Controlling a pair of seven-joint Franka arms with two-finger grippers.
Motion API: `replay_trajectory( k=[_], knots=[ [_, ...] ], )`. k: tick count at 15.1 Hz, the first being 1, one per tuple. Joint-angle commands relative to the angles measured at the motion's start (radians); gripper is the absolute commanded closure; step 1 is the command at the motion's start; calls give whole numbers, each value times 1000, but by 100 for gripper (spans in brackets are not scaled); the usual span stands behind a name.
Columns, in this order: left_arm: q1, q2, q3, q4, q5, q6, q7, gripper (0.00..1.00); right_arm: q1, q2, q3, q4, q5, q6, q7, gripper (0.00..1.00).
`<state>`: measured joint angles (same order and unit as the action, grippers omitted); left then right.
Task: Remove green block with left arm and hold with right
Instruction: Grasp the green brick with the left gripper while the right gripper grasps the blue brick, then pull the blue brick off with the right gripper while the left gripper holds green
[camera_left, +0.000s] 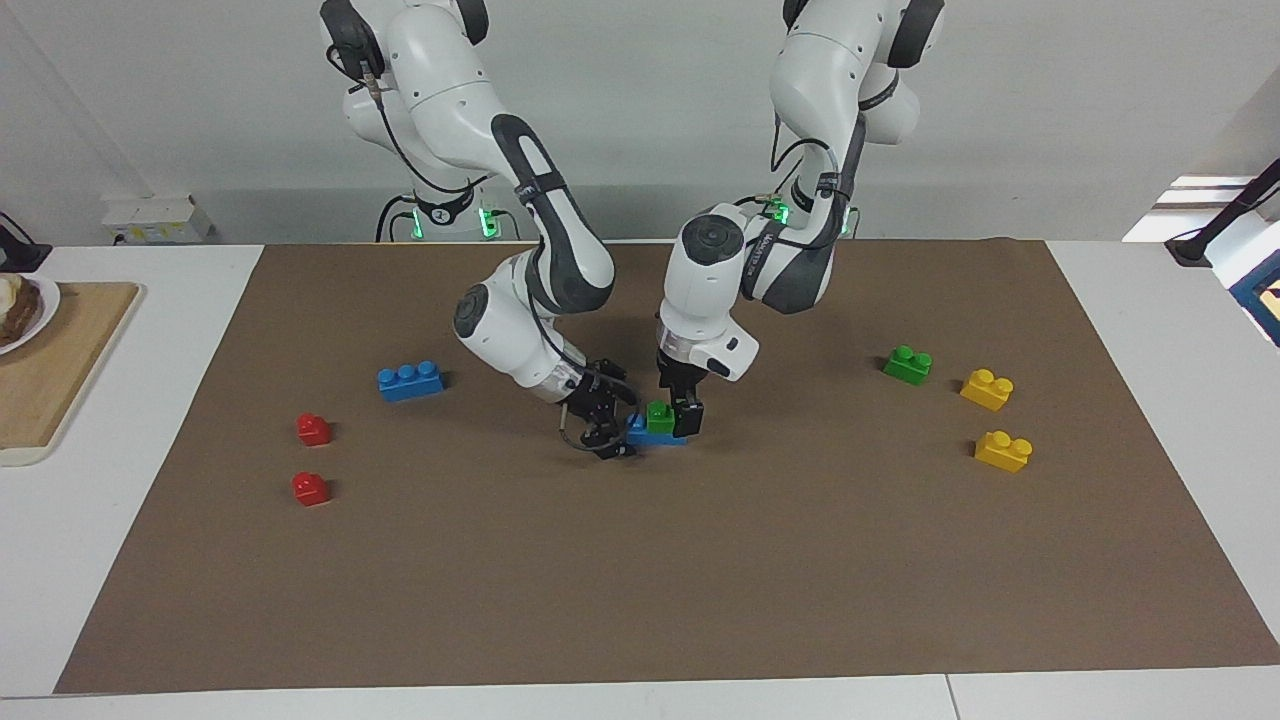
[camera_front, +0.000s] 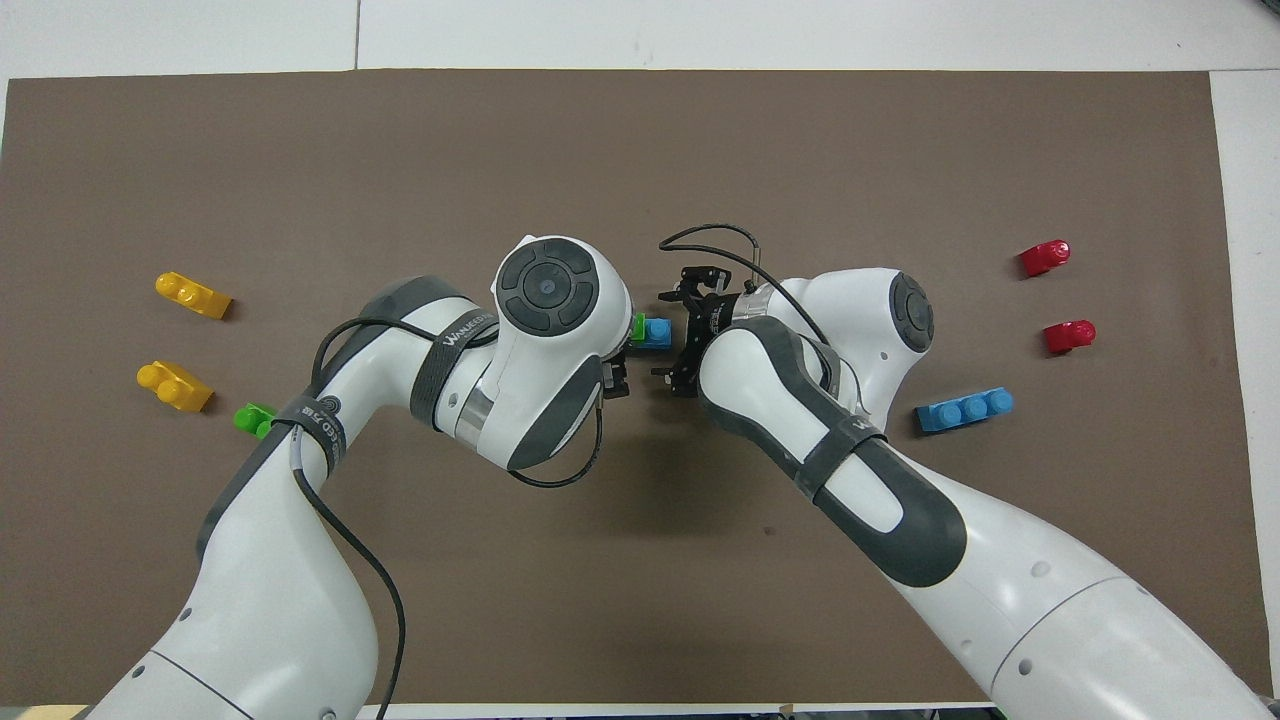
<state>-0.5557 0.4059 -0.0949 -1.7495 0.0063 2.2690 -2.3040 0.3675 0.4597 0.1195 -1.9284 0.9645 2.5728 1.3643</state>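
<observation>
Green block (camera_left: 658, 417) seated on blue brick (camera_left: 640, 432), mid-table. Left tool (camera_left: 682, 415) at block's 3 o'clock in facing view, open. Right tool (camera_left: 607, 432) at 9 o'clock, touching brick end; fingers open. Stack's long axis between tools.

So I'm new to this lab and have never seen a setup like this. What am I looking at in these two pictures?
Two white jointed robot arms work at a table covered by a brown mat. One picture faces them; the other looks down from above them. The left arm's end effector is at a small green plastic brick stacked on a blue brick. The right arm's end effector is at that blue brick's end. Loose on the mat lie another blue brick, two red, two yellow and a second green brick.
</observation>
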Motion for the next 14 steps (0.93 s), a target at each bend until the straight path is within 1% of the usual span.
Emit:
replay_trajectory(
  k=[1, 2, 3, 4, 5, 6, 13, 14],
  knots=[
    [-15, 2, 14, -10, 18, 12, -25, 0, 30, 14, 0, 8, 65, 49, -1, 13],
    [-15, 2, 14, -11, 18, 12, -25, 0, 28, 14, 0, 8, 72, 49, -1, 21],
    [-15, 2, 14, -13, 18, 14, -25, 0, 28, 14, 0, 9, 75, 49, -1, 35],
    [-15, 2, 14, -16, 18, 12, -26, 0, 27, 14, 0, 12, 76, 47, -1, 55],
    [-15, 2, 14, -16, 18, 12, -25, 0, 27, 14, 0, 14, 76, 47, -1, 81],
    [-15, 2, 14, -19, 20, 12, -26, 0, 27, 14, 0, 15, 76, 47, 1, 100],
    [-15, 2, 15, -21, 20, 15, -40, 0, 31, 16, -1, 14, 77, 52, -14, 100],
    [-15, 2, 15, -21, 20, 15, -40, 2, 31, 16, -1, 12, 76, 55, -16, 100]
  ],
)
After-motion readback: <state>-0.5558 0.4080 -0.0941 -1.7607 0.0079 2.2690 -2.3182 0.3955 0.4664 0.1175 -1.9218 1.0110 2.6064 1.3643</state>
